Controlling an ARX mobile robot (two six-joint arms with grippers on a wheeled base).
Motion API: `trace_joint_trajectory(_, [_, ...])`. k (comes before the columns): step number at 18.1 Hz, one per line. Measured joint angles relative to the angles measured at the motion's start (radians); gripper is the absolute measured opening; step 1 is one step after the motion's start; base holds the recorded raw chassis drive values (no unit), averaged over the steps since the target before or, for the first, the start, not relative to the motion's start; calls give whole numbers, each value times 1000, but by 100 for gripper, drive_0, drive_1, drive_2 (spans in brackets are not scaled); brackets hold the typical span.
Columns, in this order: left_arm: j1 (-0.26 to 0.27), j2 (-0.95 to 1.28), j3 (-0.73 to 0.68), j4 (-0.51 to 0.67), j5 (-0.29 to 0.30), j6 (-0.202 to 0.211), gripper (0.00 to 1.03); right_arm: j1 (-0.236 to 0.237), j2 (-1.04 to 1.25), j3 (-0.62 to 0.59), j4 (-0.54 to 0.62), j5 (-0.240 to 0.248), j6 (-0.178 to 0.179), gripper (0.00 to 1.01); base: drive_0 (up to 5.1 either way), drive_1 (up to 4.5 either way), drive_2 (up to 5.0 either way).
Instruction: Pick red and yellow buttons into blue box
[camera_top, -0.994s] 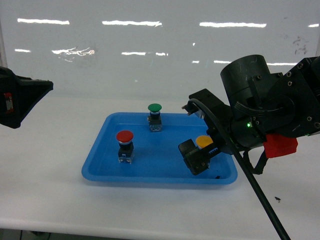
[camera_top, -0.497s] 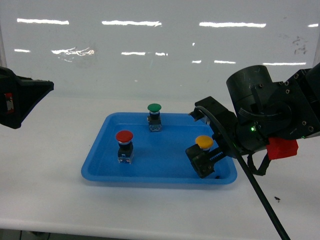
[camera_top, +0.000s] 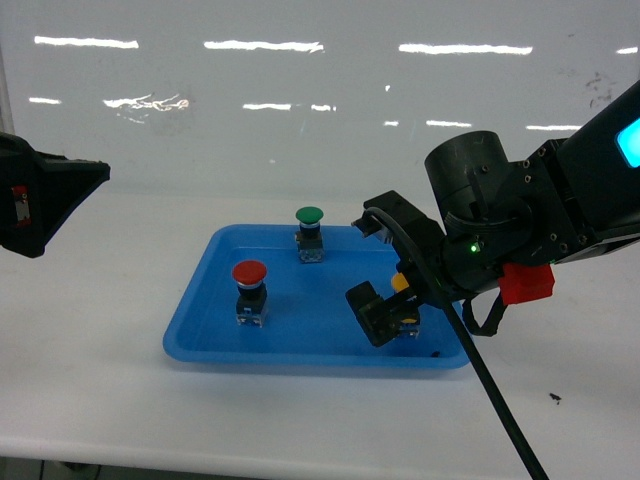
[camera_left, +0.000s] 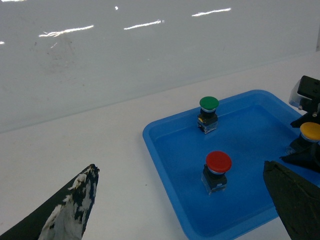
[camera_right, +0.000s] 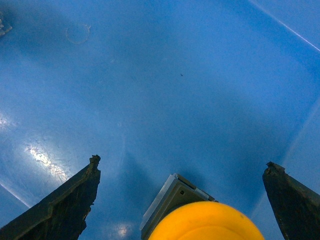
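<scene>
The right gripper (camera_top: 385, 300) is low over the right part of the shallow blue tray (camera_top: 200, 345), its fingers spread wide on either side of the yellow button (camera_right: 206, 221); in the right wrist view a clear gap shows between each fingertip and the yellow cap, so nothing is clamped. The button's grey body stands on the tray floor close to the tray's right wall, with open blue floor ahead of it. The red button (camera_top: 249, 290) stands upright in the left half of the tray, well apart from the gripper, free floor around it on every side. Farther back, the green button (camera_top: 310, 233) stands just inside the far rim. The white table (camera_top: 100, 400) is bare in front of the tray and to its left. The left gripper (camera_left: 185, 210) hangs off to the left above the table, fingers wide apart, holding nothing. The blue box is the tray the buttons stand in.

Compared with half a second ago, the right gripper has shifted left and inward, and the yellow cap, then plainly visible, is now mostly hidden behind the fingers in the head view.
</scene>
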Motion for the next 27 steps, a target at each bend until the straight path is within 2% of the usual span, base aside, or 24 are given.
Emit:
trace_joint_trajectory(9, [0,0,0,0,0,0,98,0,33,31,-26,-10,-19,97,0,0,0])
trace_joint_trajectory(14, [0,0,0,0,0,0,98,0,33,33,-26,-10,-24,65,0,0,0])
trace_joint_trajectory(15, [0,0,0,0,0,0,98,0,33,33,-26,-10,-24,54,0,0,0])
trace_joint_trajectory(16, [0,0,0,0,0,0,98,0,33,33,-26,-10,-24,49,0,0,0])
trace_joint_trajectory(17, [0,0,0,0,0,0,98,0,33,33,-25,-9,-24,36,0,0,0])
trace_joint_trajectory(18, [0,0,0,0,0,0,98,0,33,33,-24,-9,-25,30,0,0,0])
trace_joint_trajectory(27, [0,0,0,0,0,0,98,0,33,33,-20,-10,-24,30,0,0,0])
